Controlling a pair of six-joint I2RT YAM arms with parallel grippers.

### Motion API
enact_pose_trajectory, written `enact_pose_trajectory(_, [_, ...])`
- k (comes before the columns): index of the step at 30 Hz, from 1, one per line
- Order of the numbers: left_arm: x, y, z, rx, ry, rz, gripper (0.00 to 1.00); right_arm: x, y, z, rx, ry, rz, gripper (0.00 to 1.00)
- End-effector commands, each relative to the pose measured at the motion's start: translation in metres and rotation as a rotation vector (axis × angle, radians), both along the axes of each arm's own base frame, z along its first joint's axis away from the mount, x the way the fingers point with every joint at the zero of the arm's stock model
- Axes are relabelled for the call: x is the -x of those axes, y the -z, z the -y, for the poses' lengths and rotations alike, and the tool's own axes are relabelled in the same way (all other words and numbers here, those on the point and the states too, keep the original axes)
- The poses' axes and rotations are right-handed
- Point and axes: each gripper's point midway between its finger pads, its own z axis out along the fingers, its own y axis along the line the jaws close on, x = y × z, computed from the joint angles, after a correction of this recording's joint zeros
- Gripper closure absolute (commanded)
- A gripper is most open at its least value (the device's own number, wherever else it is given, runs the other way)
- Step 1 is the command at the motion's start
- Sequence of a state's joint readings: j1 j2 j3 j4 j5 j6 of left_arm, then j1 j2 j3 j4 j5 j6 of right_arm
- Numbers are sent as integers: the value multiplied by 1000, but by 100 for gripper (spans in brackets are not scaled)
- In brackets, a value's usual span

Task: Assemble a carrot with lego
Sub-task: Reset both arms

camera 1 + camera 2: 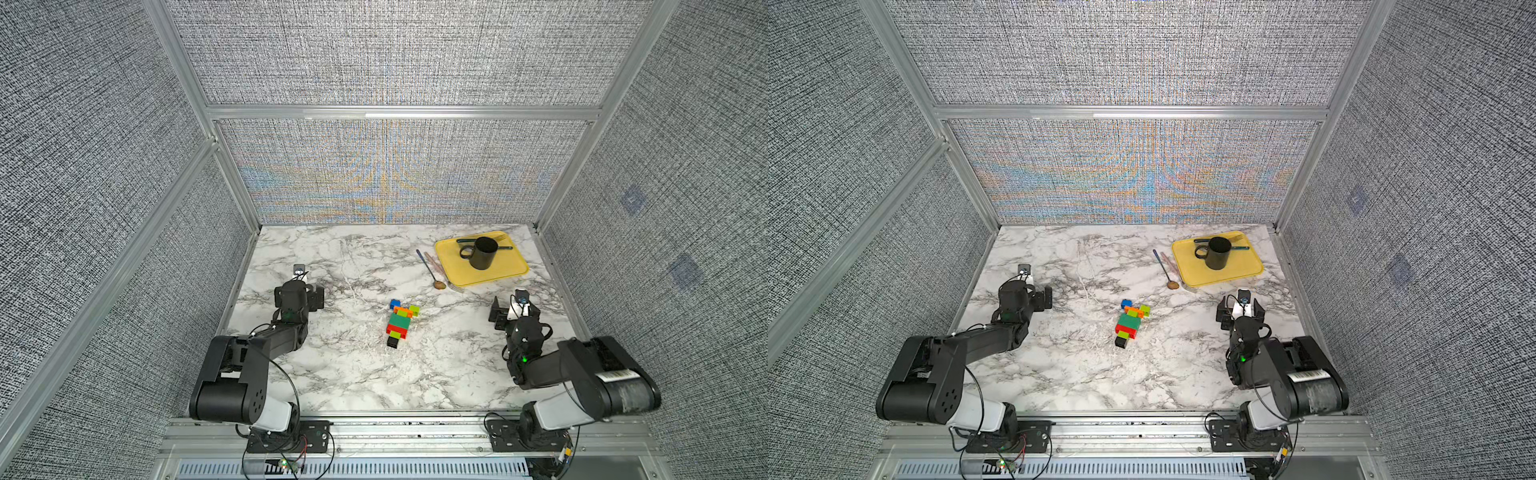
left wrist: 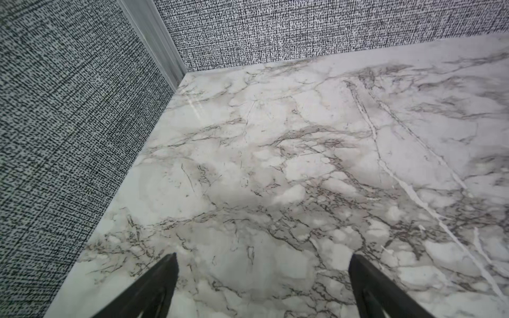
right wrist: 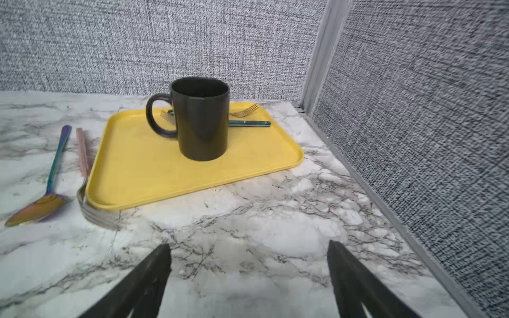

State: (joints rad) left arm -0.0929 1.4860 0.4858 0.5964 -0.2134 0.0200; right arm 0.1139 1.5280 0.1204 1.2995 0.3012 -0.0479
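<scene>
The lego carrot [image 1: 400, 326] [image 1: 1130, 324] lies flat on the marble table [image 1: 332, 374] near its middle, free of both grippers. Its black tip points toward the front. Lime, red, dark green and orange layers follow, with a blue and a lime brick at the far, wide end. My left gripper [image 1: 307, 291] [image 2: 264, 255] hovers well to the carrot's left, open and empty, facing the back left corner. On the carrot's right, my right gripper [image 1: 515, 309] [image 3: 248, 244] is open too, with only bare marble between its fingers. Neither wrist view shows the carrot.
A yellow tray [image 1: 498, 274] [image 3: 154, 170] at the back right carries a black mug [image 1: 482, 253] [image 3: 202, 121] and cutlery. Left of the tray lie an iridescent spoon [image 1: 430, 270] [image 3: 52, 176] and a pink-handled fork [image 3: 82, 154]. Fabric walls close three sides.
</scene>
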Motion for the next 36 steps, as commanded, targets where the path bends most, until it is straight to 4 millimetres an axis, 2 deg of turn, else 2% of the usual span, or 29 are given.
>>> enact_pose_trajectory(1, [-4,-4,10,61,65,65,0,-20,-28,-4,-41,-41,82,10])
enact_pose_trajectory(3, [-3,-3,10,60,68,57,0,-28,-26,1,-80,-60,69,10])
enact_pose_trajectory(4, [-3,-4,10,60,67,64,0,-28,-22,2,-92,-65,48,10])
enact_pose_trajectory(6, [-1,-5,4,52,35,77,0,-27,-25,2,-88,-65,64,9])
enact_pose_trajectory(7, [1,-4,1,51,17,87,0,-27,-25,2,-86,-65,62,7])
enact_pose_trajectory(8, [1,-5,1,53,18,93,0,-27,-26,2,-85,-65,70,1])
enact_pose_trajectory(36, [0,-4,6,55,42,81,0,-27,-25,0,-76,-64,62,1])
